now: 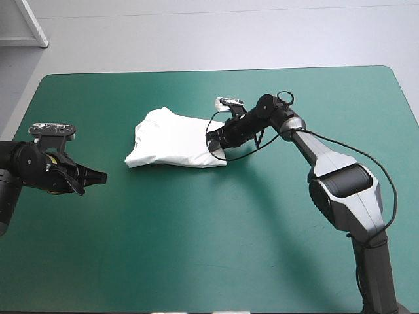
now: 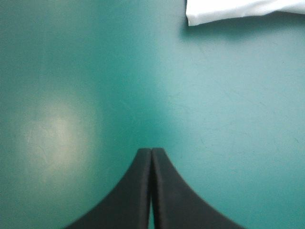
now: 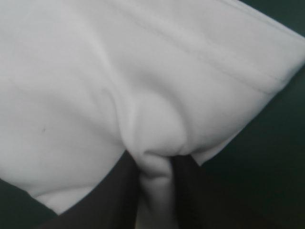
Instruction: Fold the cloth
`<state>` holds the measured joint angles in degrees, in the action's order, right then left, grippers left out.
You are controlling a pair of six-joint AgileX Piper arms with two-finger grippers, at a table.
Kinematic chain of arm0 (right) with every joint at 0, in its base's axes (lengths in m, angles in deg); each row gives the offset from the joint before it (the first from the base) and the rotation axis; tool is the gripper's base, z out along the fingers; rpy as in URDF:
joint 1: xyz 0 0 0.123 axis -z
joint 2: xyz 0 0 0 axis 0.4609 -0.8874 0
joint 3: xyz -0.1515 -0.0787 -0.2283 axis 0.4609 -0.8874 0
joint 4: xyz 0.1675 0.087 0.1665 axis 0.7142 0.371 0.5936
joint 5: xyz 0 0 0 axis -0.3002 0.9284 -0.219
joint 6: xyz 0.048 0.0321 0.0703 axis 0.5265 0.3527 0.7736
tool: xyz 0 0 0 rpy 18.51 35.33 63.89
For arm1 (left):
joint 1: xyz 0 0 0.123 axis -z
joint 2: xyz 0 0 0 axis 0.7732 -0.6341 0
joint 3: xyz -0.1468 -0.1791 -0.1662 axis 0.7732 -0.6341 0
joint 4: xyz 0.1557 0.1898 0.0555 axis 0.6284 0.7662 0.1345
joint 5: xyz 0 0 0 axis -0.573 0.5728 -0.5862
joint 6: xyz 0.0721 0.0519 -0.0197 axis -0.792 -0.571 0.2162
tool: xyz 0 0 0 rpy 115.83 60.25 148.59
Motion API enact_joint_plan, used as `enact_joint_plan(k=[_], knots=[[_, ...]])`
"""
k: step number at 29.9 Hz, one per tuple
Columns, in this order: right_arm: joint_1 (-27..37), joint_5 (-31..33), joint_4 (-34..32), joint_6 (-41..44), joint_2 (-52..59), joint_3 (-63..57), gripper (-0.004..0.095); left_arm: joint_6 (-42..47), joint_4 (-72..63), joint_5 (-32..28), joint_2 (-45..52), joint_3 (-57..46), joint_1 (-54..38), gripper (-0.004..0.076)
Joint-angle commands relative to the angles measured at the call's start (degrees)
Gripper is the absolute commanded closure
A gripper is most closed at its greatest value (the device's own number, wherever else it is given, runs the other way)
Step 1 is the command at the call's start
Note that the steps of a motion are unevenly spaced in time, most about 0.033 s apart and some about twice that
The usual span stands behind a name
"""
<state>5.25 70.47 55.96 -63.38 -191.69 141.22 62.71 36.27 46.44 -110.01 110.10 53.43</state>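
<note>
The teal-green cover (image 1: 196, 255) spreads wide beneath everything, and its whole near half lies bare. On it we find the T-shirt (image 1: 171, 140) a little beyond the table's middle, toward the far edge. It is a white bundle already doubled over on itself, roughly a slanted rectangle with a soft hump at its far left corner. At its right-hand edge the right gripper (image 1: 215, 144) is clamped on a pinch of the fabric. In the right wrist view a tuck of white cloth bulges up between the two jaws, with a stitched hem running across the sheet beyond. We judge that the folding is done, with the right edge taken up to move the whole bundle aside. The next move calls for a low lift and a steady sweep toward the right, so that the whole bundle travels and the layers do not slide apart. A hold on the far side might help. The right arm (image 1: 340, 183) rises from the near right corner and reaches forward and leftward, its wrist dipped low to the cloth. The left gripper (image 1: 98, 176) hangs over bare cover well apart from the T-shirt, near the left edge. Its jaws are pressed together into one pointed arch aimed toward the bundle's near left corner.
</note>
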Motion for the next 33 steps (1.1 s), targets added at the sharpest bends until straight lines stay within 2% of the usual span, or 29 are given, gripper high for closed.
enact_joint_plan(k=[1, 8, 13, 18, 25, 29, 33], knots=[[-0.2, 0.3, 2.4, -3.1, 2.9, 1.2, 0.0903, 0.5, -0.3, 1.3, 1.3, 1.2, 0.1, 0.0732], [3.6, 2.8, 1.9, -3.0, 6.5, 3.0, 0.0923, 0.3, -0.3, -0.1, 1.3, 1.2, 0.1, 0.0732], [11.5, 2.9, 1.1, -1.0, 10.0, 3.0, 0.0923, 0.3, -0.3, -1.2, 1.3, 1.2, 0.1, 0.0732], [21.0, 4.4, -8.0, 4.3, 10.6, 3.0, 0.0923, -0.4, -0.3, -2.5, 1.3, 1.2, 0.1, 0.0732], [34.9, 7.8, -25.7, 10.1, 10.6, 3.0, 0.0923, -1.1, -0.4, -3.4, 1.3, 1.2, 0.1, 0.0732], [41.9, 9.4, -26.2, 12.4, 10.6, 3.0, 0.0923, -1.1, -0.5, -3.6, 1.3, 1.2, 0.1, 0.0732], [46.2, 11.3, -25.8, 12.4, 10.6, 3.0, 0.0923, -1.1, -0.5, -3.6, 1.3, 1.2, 0.1, 0.0732]])
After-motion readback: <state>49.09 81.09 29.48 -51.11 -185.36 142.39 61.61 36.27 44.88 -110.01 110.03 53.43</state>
